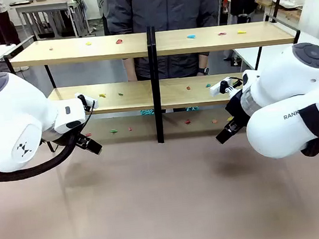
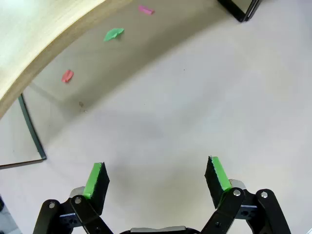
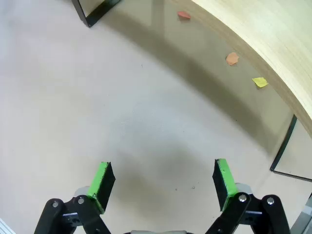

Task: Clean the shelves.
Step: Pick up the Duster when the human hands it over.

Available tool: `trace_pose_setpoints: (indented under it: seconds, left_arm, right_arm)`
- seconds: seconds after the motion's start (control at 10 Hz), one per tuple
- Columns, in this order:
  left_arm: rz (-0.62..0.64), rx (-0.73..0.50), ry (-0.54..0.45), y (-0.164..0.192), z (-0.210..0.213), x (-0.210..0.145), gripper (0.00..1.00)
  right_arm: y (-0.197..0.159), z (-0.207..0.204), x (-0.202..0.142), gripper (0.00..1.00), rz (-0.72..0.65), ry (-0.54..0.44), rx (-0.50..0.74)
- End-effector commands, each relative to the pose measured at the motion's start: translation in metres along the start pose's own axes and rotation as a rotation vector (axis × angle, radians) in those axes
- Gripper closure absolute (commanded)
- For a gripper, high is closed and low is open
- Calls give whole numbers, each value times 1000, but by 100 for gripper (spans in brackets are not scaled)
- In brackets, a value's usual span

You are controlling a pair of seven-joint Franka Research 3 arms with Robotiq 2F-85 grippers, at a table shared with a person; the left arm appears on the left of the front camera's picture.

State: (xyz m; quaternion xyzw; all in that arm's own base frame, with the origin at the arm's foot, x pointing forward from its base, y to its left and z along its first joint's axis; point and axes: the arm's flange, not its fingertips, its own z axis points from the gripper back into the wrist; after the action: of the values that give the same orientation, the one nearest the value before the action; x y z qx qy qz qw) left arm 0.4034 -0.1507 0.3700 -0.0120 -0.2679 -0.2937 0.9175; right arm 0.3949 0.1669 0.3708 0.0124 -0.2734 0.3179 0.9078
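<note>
Bright, even room light; your pictures are sharp, and both wrist views bend at the edges.

In your front view the light is soft and comes from overhead, with no hard glare. The desk carries only faint, blurred shadows under the left arm and right arm, and a darker band lies beneath the shelves. The room behind looks slightly soft. In your left wrist view the wide lens bows the shelves into an arc, their broad shadow falls across the desk, and the green fingers are crisp. Your right wrist view shows the same bowing of the shelves and the same shadow band.
</note>
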Motion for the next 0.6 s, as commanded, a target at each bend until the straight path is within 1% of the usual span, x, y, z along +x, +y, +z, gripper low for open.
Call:
trace_pose_setpoints:
  seconds: [0.0,0.5]
  left_arm:
    - [0,0,0,0,0,0,0]
    - [0,0,0,0,0,0,0]
  right_arm:
    - [0,0,0,0,0,0,0]
    - [0,0,0,0,0,0,0]
